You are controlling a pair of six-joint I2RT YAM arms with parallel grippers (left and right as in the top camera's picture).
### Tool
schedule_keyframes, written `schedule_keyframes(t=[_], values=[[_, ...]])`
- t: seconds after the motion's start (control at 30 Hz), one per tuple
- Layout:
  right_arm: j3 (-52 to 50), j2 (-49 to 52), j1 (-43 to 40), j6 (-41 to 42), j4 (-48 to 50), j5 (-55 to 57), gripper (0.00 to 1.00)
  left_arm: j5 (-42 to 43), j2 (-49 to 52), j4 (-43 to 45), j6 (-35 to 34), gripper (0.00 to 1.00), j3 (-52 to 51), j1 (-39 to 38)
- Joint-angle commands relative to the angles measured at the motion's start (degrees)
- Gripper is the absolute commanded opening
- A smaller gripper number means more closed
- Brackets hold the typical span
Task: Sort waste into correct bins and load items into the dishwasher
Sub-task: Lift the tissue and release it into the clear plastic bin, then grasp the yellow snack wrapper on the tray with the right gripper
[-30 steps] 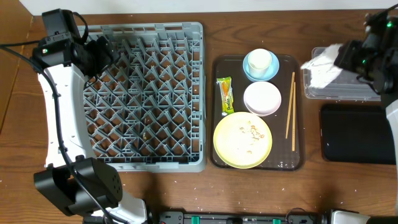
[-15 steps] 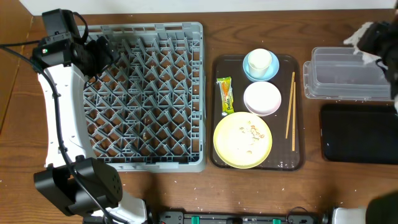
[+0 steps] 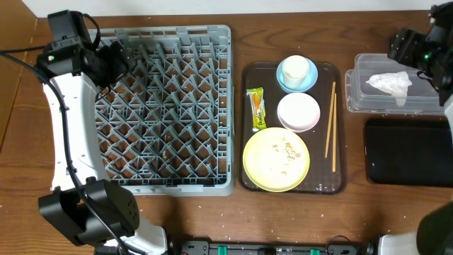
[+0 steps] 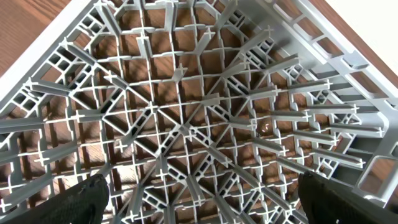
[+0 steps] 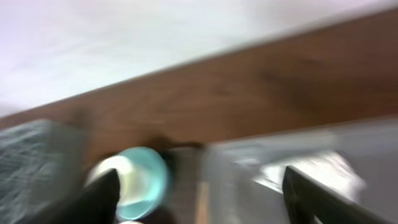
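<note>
paper wad [image 3: 388,83] lying in the clear tub [image 3: 369,105] upper right, right hand [image 5: 199,202] released and empty, left hand [image 4: 199,200] spread wide over grey rack [image 4: 186,112]

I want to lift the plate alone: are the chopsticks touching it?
Apart. The overhead view shows a strip of bare brown tray between the chopsticks and the plate's rim.

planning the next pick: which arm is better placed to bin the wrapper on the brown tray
Probably right: the right gripper is open by the clear tub and black tray, where the wrapper goes. The left gripper hangs over the rack.
</note>
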Motion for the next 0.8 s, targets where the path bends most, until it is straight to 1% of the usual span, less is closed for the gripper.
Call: schedule_keyframes(t=[0.0, 0.03, 0.13, 0.23, 0.27, 0.33, 0.43, 0.5, 0.57, 0.6, 0.63, 0.77], values=[[0.74, -3.39, 1.46, 0.42, 1.25, -22.21, 0.97, -0.5, -1.36, -0.15, -0.33, 0.98, -0.15, 0.09], [0.72, -3.32, 2.32, 1.05, 1.27, -23.76, 0.99, -0.5, -1.38, -0.13, -0.33, 0.98, -0.15, 0.09], [0.7, -2.43, 6.64, 0.98, 0.17, -23.26, 0.99, -0.5, -1.36, -0.13, -0.33, 0.98, -0.15, 0.09], [0.7, -0.24, 13.27, 0.98, 0.33, -18.88, 0.99, -0.5, -1.38, -0.13, -0.33, 0.98, -0.15, 0.09], [0.7, 1.4, 17.46, 1.01, 0.44, -13.09, 0.99, -0.5, -1.36, -0.15, -0.33, 0.98, -0.15, 0.09], [0.7, 3.63, 22.36, 1.07, 0.24, -5.25, 0.98, -0.5, -1.36, -0.15, -0.33, 0.98, -0.15, 0.09], [0.7, 7.65, 29.66, 1.84, 0.59, 2.73, 0.98, -0.5, -1.36, -0.15, -0.33, 0.98, -0.15, 0.09], [0.7, 10.58, 33.83, 3.52, 1.7, 7.04, 0.93, -0.5, -1.36, -0.15, -0.33, 0.98, -0.17, 0.09], [0.7, 13.53, 37.4, 4.09, 3.34, 10.51, 0.82, -0.5, -1.36, -0.15, -0.33, 0.98, -0.15, 0.09], [0.7, 14.93, 38.88, 4.09, 4.2, 12.09, 0.75, -0.5, -1.36, -0.15, -0.33, 0.98, -0.15, 0.09], [0.7, 16.17, 40.19, 4.09, 4.96, 13.46, 0.71, -0.5, -1.36, -0.15, -0.33, 0.98, -0.15, 0.09], [0.7, 20.37, 44.17, 7.17, 6.05, 20.11, 0.69, -0.5, -1.36, -0.13, -0.33, 0.98, -0.15, 0.09]])
